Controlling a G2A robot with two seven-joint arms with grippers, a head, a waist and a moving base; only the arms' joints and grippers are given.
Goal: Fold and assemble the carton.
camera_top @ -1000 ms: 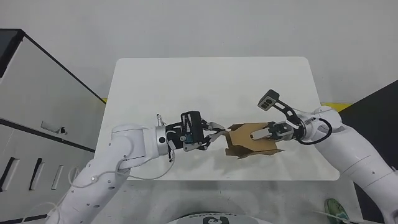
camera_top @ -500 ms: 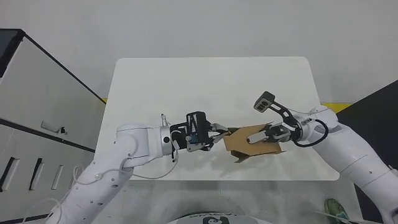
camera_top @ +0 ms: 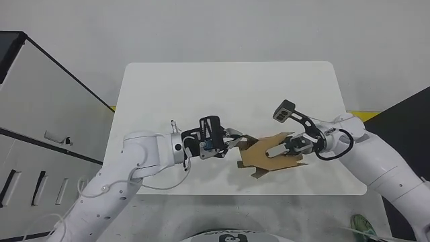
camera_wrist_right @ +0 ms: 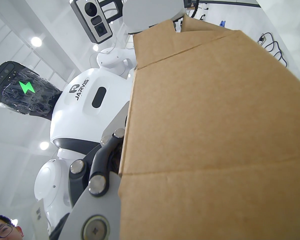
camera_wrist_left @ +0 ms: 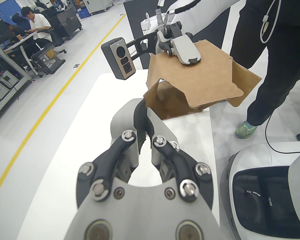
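A brown carton (camera_top: 269, 156), half unfolded with loose flaps, is held well above the white table (camera_top: 201, 94) near its front edge. My right gripper (camera_top: 277, 151) is shut on the carton's top panel; one finger (camera_wrist_left: 187, 51) presses on the outside. My left gripper (camera_top: 236, 141) is shut, its tips (camera_wrist_left: 142, 107) right at the edge of the carton's (camera_wrist_left: 202, 76) near side flap. Whether that flap is pinched I cannot tell. The carton's open end faces the left gripper. In the right wrist view the carton (camera_wrist_right: 210, 126) covers the right gripper's jaws.
A light grey cabinet (camera_top: 13, 47) stands left of the table, and a dark unit (camera_top: 403, 114) to its right. A person in dark trousers (camera_wrist_left: 277, 51) stands at the table's front right corner. The back half of the table is bare.
The right gripper has carried the carton a little to the left and tilted it. The left gripper has shifted slightly toward the back, staying at the carton's side flap.
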